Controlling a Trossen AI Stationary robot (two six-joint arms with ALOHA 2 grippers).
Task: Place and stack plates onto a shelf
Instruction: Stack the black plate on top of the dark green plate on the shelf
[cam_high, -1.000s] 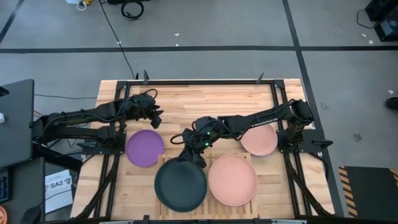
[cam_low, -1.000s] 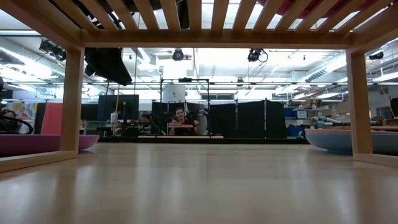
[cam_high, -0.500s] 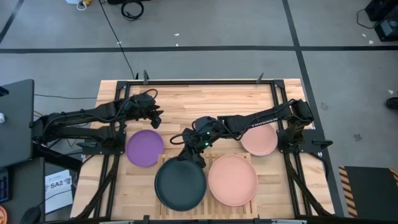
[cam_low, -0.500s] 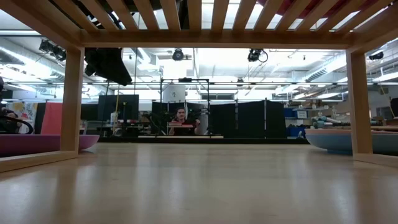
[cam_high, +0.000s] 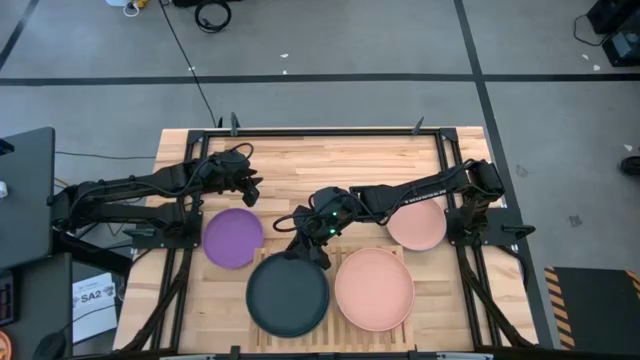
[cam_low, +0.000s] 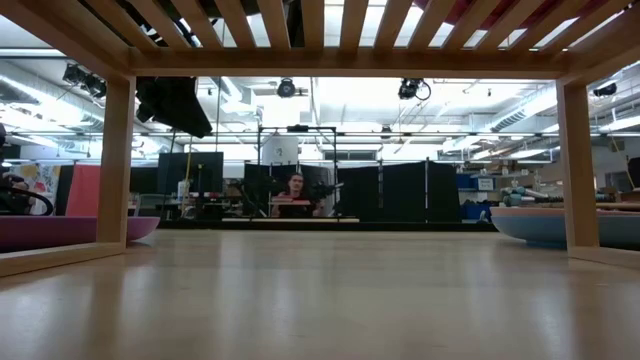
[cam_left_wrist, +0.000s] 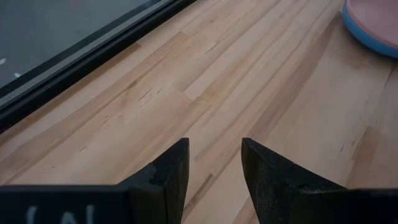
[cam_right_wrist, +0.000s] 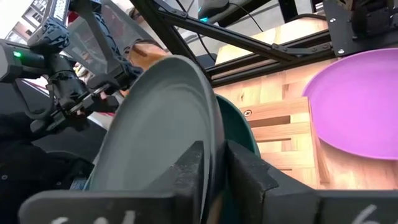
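Resting on the slatted shelf at the table's near edge, the dark grey plate lies over a teal plate whose rim shows just beyond it in the right wrist view. Right gripper sits at the grey plate's far rim, fingers straddling that rim with a narrow gap; whether they pinch it, cannot tell. Large pink plate lies beside it on the shelf. Purple plate and a smaller pink plate lie on the tabletop. Left gripper waits over bare wood, fingers apart, holding nothing.
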